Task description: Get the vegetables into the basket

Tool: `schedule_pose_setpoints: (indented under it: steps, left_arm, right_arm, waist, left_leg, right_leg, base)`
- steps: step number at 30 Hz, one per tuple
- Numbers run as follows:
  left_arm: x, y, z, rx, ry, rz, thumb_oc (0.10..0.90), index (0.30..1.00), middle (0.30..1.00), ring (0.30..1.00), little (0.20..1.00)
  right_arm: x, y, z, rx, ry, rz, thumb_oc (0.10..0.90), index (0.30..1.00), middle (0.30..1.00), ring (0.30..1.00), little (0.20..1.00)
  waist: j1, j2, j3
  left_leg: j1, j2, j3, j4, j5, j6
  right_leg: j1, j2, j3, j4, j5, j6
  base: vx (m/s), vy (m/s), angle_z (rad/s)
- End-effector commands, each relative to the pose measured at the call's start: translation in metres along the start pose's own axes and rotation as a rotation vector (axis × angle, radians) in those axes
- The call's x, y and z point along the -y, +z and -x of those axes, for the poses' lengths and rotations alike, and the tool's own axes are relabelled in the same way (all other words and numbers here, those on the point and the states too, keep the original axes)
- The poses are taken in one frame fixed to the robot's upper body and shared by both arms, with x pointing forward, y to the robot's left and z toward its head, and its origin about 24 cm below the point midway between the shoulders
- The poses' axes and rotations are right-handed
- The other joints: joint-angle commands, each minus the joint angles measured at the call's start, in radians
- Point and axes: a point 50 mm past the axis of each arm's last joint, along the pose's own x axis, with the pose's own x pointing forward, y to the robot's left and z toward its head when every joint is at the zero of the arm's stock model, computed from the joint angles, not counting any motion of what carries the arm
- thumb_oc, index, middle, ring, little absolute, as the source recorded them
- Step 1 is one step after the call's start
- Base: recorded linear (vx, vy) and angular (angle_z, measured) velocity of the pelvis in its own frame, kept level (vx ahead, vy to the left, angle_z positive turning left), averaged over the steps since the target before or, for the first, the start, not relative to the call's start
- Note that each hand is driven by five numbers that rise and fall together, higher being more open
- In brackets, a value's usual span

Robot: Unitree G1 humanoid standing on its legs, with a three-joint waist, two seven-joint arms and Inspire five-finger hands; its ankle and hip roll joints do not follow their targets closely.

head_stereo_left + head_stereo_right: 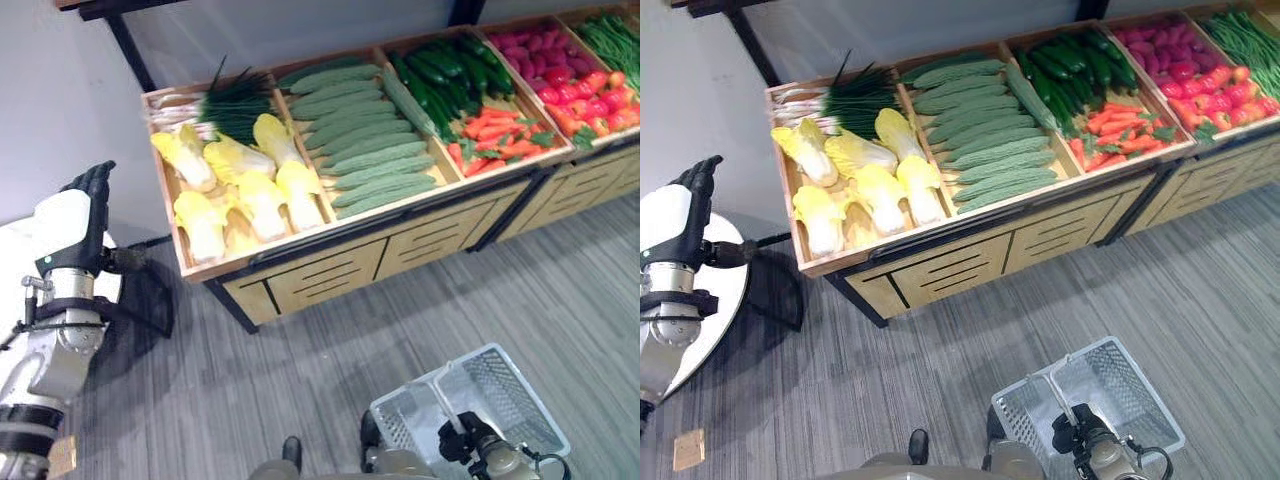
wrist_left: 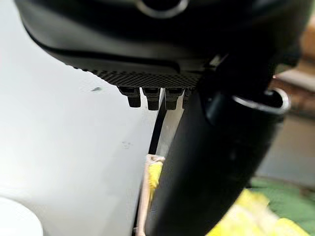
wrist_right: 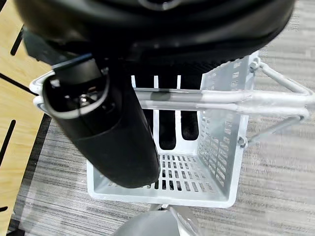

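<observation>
Looking down from head height, two eyes set side by side, onto a slanted produce shelf [image 1: 300,270] ahead and grey floor [image 1: 500,300] below; nearly the whole scene shared, slightly offset. Close along the left hand [image 2: 211,162] toward yellow cabbages [image 2: 246,216]. Close along the right hand [image 3: 108,128], straight down into the white basket [image 3: 216,147] also seen from above.

The left hand [image 1: 88,190] is raised on a roughly level forearm, fingers fairly straight, holding nothing. The right hand [image 3: 167,115] hangs low, its fingers hooked round a handle [image 3: 221,98].
</observation>
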Motion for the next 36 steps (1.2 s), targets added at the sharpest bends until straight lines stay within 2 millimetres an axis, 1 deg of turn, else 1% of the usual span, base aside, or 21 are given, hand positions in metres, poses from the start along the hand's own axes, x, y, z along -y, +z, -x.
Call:
schedule_pose_setpoints:
  steps: [1,2,3,5,6,8,9,10,11,13,18,19,22,25,28,32,34,36]
  left_arm:
    - [-0.045,0.014,-0.036,0.055,0.167,-0.098,0.900,1.000,1.000,1.000,1.000]
    - [-0.045,0.013,-0.041,0.044,0.150,-0.122,0.900,1.000,1.000,1.000,1.000]
    - [-0.050,0.013,-0.052,0.051,0.127,-0.205,0.900,1.000,1.000,1.000,1.000]
    - [-0.051,0.015,-0.056,0.059,0.130,-0.216,0.900,1.000,1.000,1.000,1.000]
    - [-0.051,0.011,-0.058,0.040,0.119,-0.220,0.900,1.000,1.000,1.000,1.000]
    - [-0.054,0.015,-0.065,0.045,0.120,-0.242,0.900,1.000,1.000,1.000,1.000]
    - [-0.060,0.015,-0.071,0.039,0.125,-0.278,0.900,1.000,1.000,1.000,1.000]
    - [-0.060,0.016,-0.072,0.040,0.125,-0.278,0.900,1.000,1.000,1.000,1.000]
    - [-0.067,0.015,-0.078,0.031,0.131,-0.307,0.900,1.000,1.000,1.000,1.000]
    - [-0.071,0.017,-0.084,0.021,0.139,-0.323,0.900,1.000,1.000,1.000,1.000]
    - [-0.074,0.018,-0.090,0.001,0.141,-0.341,0.900,1.000,1.000,1.000,1.000]
    - [-0.073,0.010,-0.092,-0.056,0.127,-0.359,0.900,1.000,1.000,1.000,1.000]
    - [-0.073,0.007,-0.094,-0.089,0.114,-0.382,0.900,1.000,1.000,1.000,1.000]
    - [-0.067,0.006,-0.095,-0.118,0.086,-0.389,0.900,1.000,1.000,1.000,1.000]
    - [-0.059,0.001,-0.097,-0.188,0.030,-0.372,0.900,1.000,1.000,1.000,1.000]
    - [-0.052,-0.002,-0.097,-0.229,-0.031,-0.379,0.900,1.000,1.000,1.000,1.000]
    - [-0.057,0.006,-0.102,-0.201,-0.020,-0.380,0.900,1.000,1.000,1.000,1.000]
    - [-0.058,0.009,-0.103,-0.179,-0.023,-0.388,0.900,1.000,1.000,1.000,1.000]
  right_arm:
    - [-0.011,0.002,0.000,0.010,0.054,0.056,0.400,0.300,0.300,0.300,0.300]
    - [-0.010,0.002,0.000,0.013,0.052,0.059,0.400,0.300,0.300,0.300,0.300]
    - [-0.009,0.002,-0.001,0.012,0.049,0.069,0.400,0.300,0.300,0.300,0.300]
    - [-0.009,0.003,-0.001,0.016,0.049,0.064,0.400,0.300,0.300,0.300,0.300]
    - [-0.009,0.003,-0.001,0.018,0.049,0.073,0.400,0.300,0.300,0.300,0.300]
    - [-0.009,0.003,-0.001,0.019,0.043,0.074,0.400,0.300,0.300,0.300,0.300]
    - [-0.006,0.005,-0.001,0.026,0.033,0.076,0.400,0.300,0.300,0.300,0.300]
    - [-0.006,0.005,-0.001,0.026,0.033,0.075,0.400,0.300,0.300,0.300,0.300]
    - [-0.002,0.009,-0.002,0.038,0.018,0.074,0.400,0.300,0.300,0.300,0.300]
    - [0.000,0.011,-0.003,0.046,0.006,0.068,0.400,0.300,0.300,0.300,0.300]
    - [0.003,0.019,-0.004,0.070,-0.014,0.055,0.400,0.300,0.300,0.300,0.300]
    - [0.005,0.026,-0.005,0.092,-0.025,0.054,0.400,0.300,0.300,0.300,0.300]
    - [0.005,0.029,-0.005,0.100,-0.029,0.051,0.400,0.300,0.300,0.300,0.300]
    - [0.006,0.032,-0.006,0.106,-0.036,0.046,0.400,0.300,0.300,0.300,0.300]
    - [0.005,0.035,-0.006,0.107,-0.034,0.045,0.400,0.300,0.300,0.300,0.300]
    - [0.004,0.035,-0.007,0.096,-0.029,0.047,0.400,0.300,0.300,0.300,0.300]
    - [0.001,0.034,-0.006,0.096,-0.015,0.051,0.400,0.300,0.300,0.300,0.300]
    - [0.000,0.034,-0.006,0.096,-0.010,0.054,0.400,0.300,0.300,0.300,0.300]
  waist:
    - [-0.004,-0.014,-0.002]
    - [-0.010,-0.012,0.001]
    - [-0.018,-0.011,0.005]
    - [-0.014,-0.013,0.006]
    - [-0.019,-0.015,0.009]
    - [-0.020,-0.020,0.012]
    - [-0.027,-0.024,0.021]
    - [-0.026,-0.025,0.020]
    - [-0.032,-0.030,0.033]
    - [-0.034,-0.036,0.041]
    - [-0.038,-0.047,0.064]
    - [-0.041,-0.054,0.078]
    - [-0.041,-0.060,0.086]
    - [-0.042,-0.064,0.099]
    - [-0.044,-0.071,0.112]
    - [-0.044,-0.078,0.118]
    - [-0.043,-0.086,0.120]
    - [-0.042,-0.090,0.121]
  left_leg:
    - [-0.014,-0.043,0.061,0.006,-0.067,0.037]
    - [-0.021,-0.043,0.067,0.006,-0.065,0.037]
    - [-0.034,-0.043,0.079,0.006,-0.062,0.036]
    - [-0.042,-0.043,0.084,0.006,-0.059,0.035]
    - [-0.048,-0.043,0.089,0.006,-0.057,0.035]
    - [-0.065,-0.043,0.095,0.006,-0.052,0.034]
    - [-0.084,-0.041,0.102,0.006,-0.048,0.033]
    - [-0.086,-0.041,0.103,0.006,-0.048,0.033]
    - [-0.110,-0.040,0.109,0.006,-0.041,0.032]
    - [-0.132,-0.039,0.113,0.006,-0.034,0.032]
    - [-0.164,-0.038,0.118,0.006,-0.025,0.032]
    - [-0.184,-0.038,0.122,0.006,-0.019,0.032]
    - [-0.194,-0.038,0.122,0.006,-0.015,0.033]
    - [-0.202,-0.039,0.119,0.006,-0.011,0.033]
    - [-0.215,-0.040,0.115,0.006,-0.006,0.032]
    - [-0.218,-0.038,0.115,0.006,-0.004,0.033]
    - [-0.219,-0.038,0.115,0.006,-0.005,0.033]
    - [-0.223,-0.038,0.114,0.006,-0.004,0.033]
  right_leg:
    - [0.057,-0.058,0.044,0.012,-0.158,0.107]
    - [0.048,-0.058,0.047,0.010,-0.153,0.109]
    - [0.031,-0.057,0.057,0.004,-0.140,0.114]
    - [0.021,-0.057,0.061,0.003,-0.136,0.116]
    - [0.013,-0.056,0.064,0.002,-0.131,0.118]
    - [-0.008,-0.056,0.069,0.000,-0.122,0.121]
    - [-0.030,-0.056,0.074,0.000,-0.111,0.124]
    - [-0.031,-0.056,0.075,0.000,-0.111,0.124]
    - [-0.058,-0.055,0.079,0.000,-0.099,0.128]
    - [-0.082,-0.054,0.083,0.000,-0.090,0.129]
    - [-0.117,-0.054,0.086,0.000,-0.077,0.132]
    - [-0.140,-0.053,0.090,0.000,-0.067,0.133]
    - [-0.148,-0.054,0.090,0.000,-0.064,0.133]
    - [-0.153,-0.057,0.084,0.000,-0.063,0.134]
    - [-0.163,-0.057,0.082,0.000,-0.058,0.135]
    - [-0.166,-0.058,0.076,0.000,-0.057,0.135]
    - [-0.165,-0.057,0.074,0.000,-0.059,0.135]
    - [-0.168,-0.057,0.075,0.000,-0.057,0.134]
  base:
    - [-0.02,0.014,-0.15]
    - [-0.02,0.024,-0.20]
    - [-0.02,0.022,-0.17]
    - [-0.01,0.012,-0.22]
    - [-0.01,0.007,-0.21]
    - [-0.02,0.009,-0.12]
    - [-0.03,0.014,-0.09]
    - [-0.04,0.022,-0.15]
    - [-0.03,0.012,-0.13]
    - [-0.02,0.013,-0.10]
    - [0.01,0.019,-0.10]
    - [0.00,0.000,0.00]
    - [0.00,0.000,0.00]
    - [0.00,0.000,0.00]
    - [0.00,0.010,0.03]
    - [0.00,0.000,0.00]
    - [0.00,0.000,0.00]
    - [0.00,0.000,0.00]
